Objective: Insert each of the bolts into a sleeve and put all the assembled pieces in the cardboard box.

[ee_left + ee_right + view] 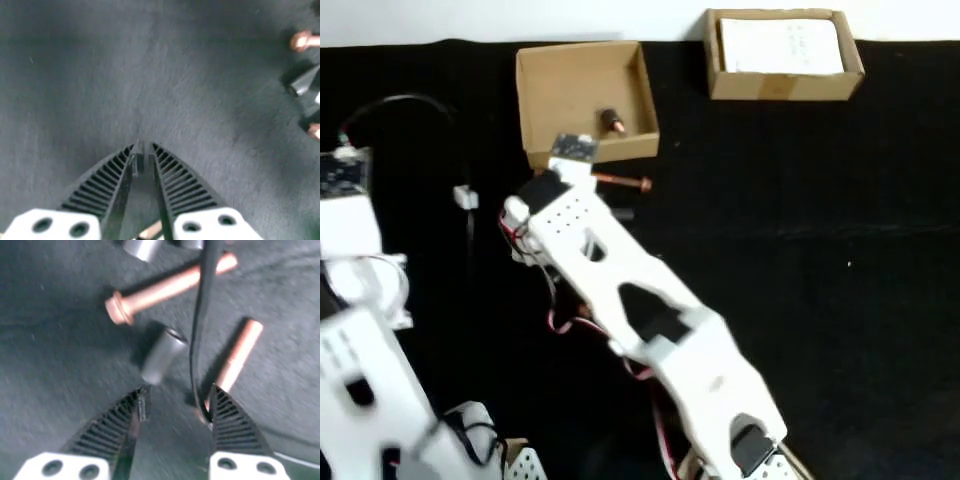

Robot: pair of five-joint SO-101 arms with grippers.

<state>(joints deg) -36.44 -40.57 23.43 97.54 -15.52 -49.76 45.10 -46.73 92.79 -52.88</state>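
Observation:
My right gripper (178, 400) is open and hovers low over the dark mat. A grey metal sleeve (162, 355) lies just ahead of its fingertips. One copper bolt (167, 287) lies beyond the sleeve, and a second bolt (237, 360) lies by one finger, partly behind a black cable (202, 315). In the high view the right arm (620, 290) reaches to a bolt (620, 181) in front of the open cardboard box (545, 110), which holds one assembled piece (612, 121). My left gripper (142, 150) is shut and empty over bare mat, with a bolt head (301, 41) and a dark sleeve (305, 82) far off.
A second cardboard box (785, 82) holding white paper stands at the back right. Two more sleeves (142, 246) lie past the bolts. A small white block (466, 196) with a black cable sits left of the box. The left arm (360, 330) stands at the left edge.

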